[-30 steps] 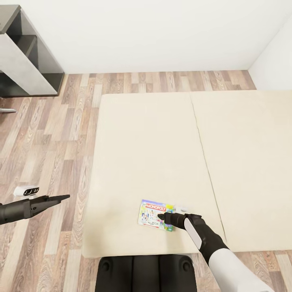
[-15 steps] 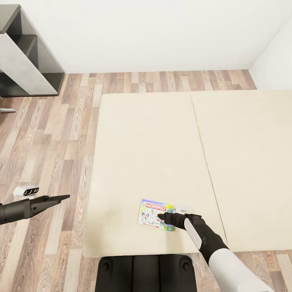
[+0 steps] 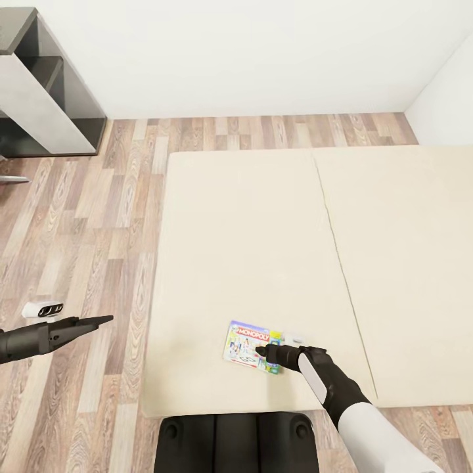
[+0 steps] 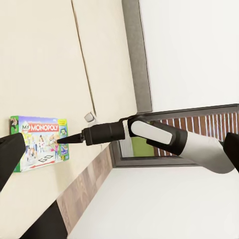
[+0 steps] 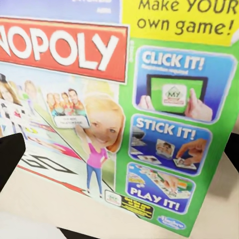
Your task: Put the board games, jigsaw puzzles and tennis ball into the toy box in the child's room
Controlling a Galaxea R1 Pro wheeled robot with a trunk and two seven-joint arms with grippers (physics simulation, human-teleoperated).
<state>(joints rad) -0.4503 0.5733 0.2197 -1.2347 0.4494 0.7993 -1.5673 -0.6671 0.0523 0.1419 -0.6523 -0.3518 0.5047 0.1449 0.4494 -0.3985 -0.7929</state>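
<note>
The right claw (image 3: 261,352) hangs low over the flat white-and-green "Monopoly" board game box (image 3: 248,343), which lies lid-up just beneath and ahead of the claw's tips, on the near panel of the wide cream-beige bed (image 3: 263,223). In the right wrist view the printed lid (image 5: 114,99) sits close between the two dark fingers, which stand spread at either side of it; the claw looks parted and has nothing in its hold. Whether the tips already touch the lid cannot be told.

The left claw (image 3: 98,321) points out over the wood-plank floor (image 3: 85,223), well apart from the bed's edge and from the box. Its fingers stand spread wide apart and carry nothing. The small white object (image 3: 42,309) near it is the camera on its wrist.

Judged from this, the task is early in hand: this game has not yet been lifted and must be gripped, carried off the bed and laid in the toy box. How the other toys stand cannot be judged from here.
</note>
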